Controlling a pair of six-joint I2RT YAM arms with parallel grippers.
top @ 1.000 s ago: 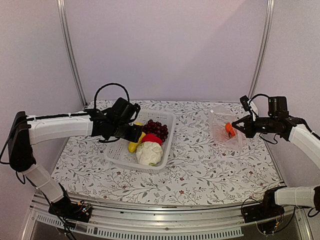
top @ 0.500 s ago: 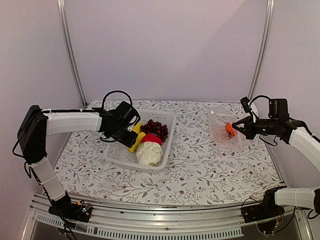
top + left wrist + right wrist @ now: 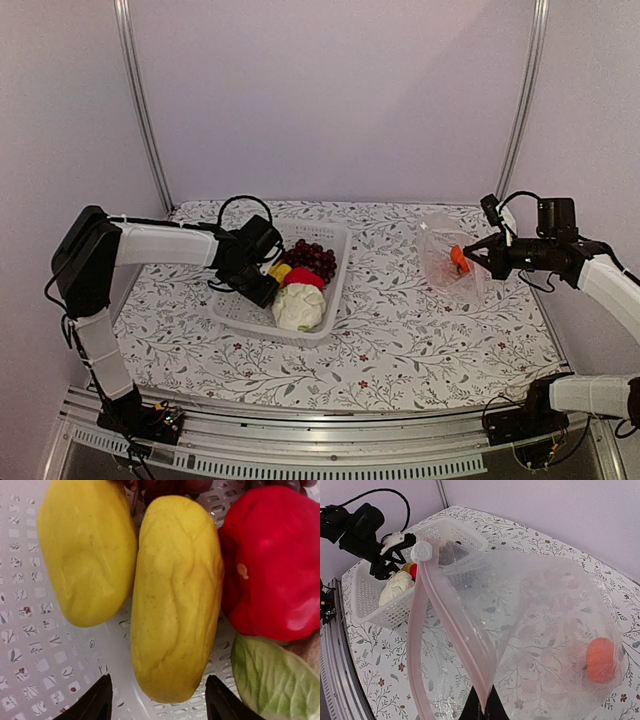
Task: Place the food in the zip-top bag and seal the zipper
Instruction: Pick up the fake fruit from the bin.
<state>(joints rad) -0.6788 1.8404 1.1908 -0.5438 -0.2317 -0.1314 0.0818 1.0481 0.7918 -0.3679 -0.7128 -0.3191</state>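
I'd lowered the left gripper, jaws apart, astride a yellow piece in the basket, ready to grasp; the right gripper stayed clamped on the zip-top bag.

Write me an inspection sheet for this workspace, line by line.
Surface: floral-print table cover, lying flat.
Job's things: clear crinkly zip-top bag held up at right, mouth open, round orange fruit inside; pinkish zipper strip unsealed. Two yellow oblong pieces, red pepper, white cauliflower and dark purple grape bunch lie in the white perforated plastic basket.
Clutter: nothing seen.
Grippers: left gripper open, fingertips either side of one yellow piece's end; right gripper shut on the bag's zipper edge.
Cables: black cable loops above each wrist.
Surroundings: plain pale walls, two metal frame posts.
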